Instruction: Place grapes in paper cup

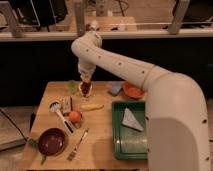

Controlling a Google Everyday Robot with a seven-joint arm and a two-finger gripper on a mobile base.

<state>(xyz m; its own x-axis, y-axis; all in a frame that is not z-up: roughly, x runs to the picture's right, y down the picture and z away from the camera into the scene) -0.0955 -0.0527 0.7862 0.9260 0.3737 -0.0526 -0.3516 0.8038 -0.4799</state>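
The wooden table (100, 150) stands before a dark wall and a rail. At your left, near the front, sits the maroon bowl (52, 141). Beyond it lie a white-headed brush (59, 113) and the orange fruit (75, 116). At the far edge, the grapes (86, 89) sit directly under the gripper (86, 81), touching or nearly so; you cannot tell whether it grips them or has let go. The paper cup is not clear to see, though a pale patch under the bunch may be it. To the right are a banana (92, 106) and the green tray (120, 145). This looks like the placing step. Before you lift away, confirm the bunch sits inside the cup.
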